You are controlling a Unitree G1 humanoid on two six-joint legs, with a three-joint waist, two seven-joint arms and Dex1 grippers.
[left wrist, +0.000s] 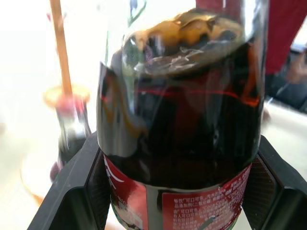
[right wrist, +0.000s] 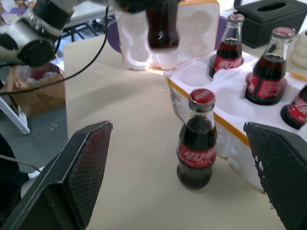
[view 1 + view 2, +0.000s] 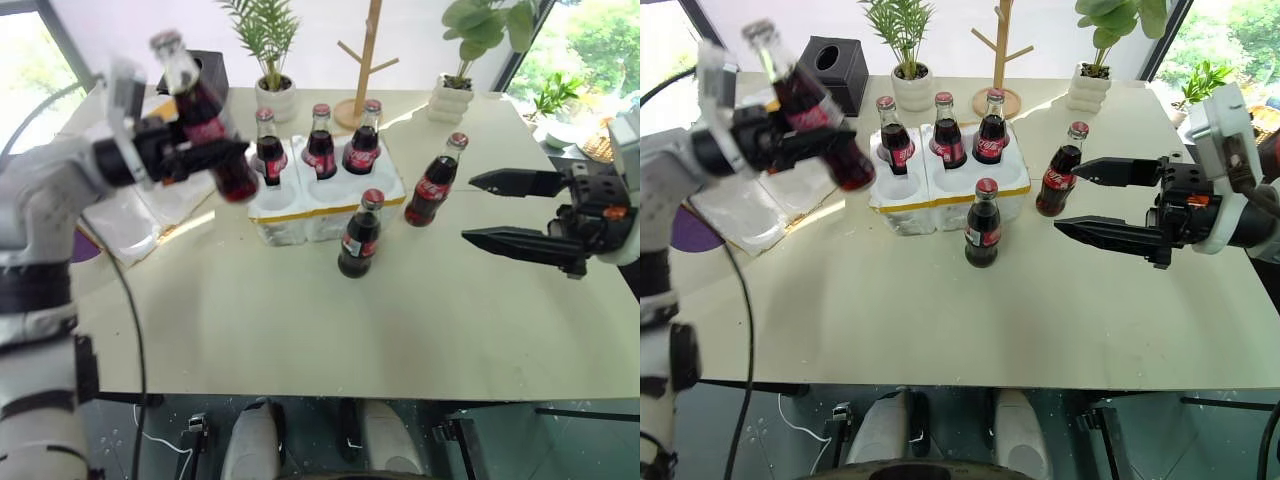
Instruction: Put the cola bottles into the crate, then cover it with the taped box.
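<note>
Left gripper (image 3: 205, 150) is clamped on a cola bottle (image 3: 205, 115), held tilted in the air left of the crate (image 3: 325, 205). Risk: a tilted entry could knock the three bottles seated in the crate, or miss the hole. Two bottles stand on the table (image 3: 300, 320), one (image 3: 360, 235) touching the crate front, one (image 3: 436, 182) just right of it. Right gripper (image 3: 515, 210) is wide open and empty; it could topple that nearest bottle. The taped box (image 2: 144, 43) lies left, uncovered.
</note>
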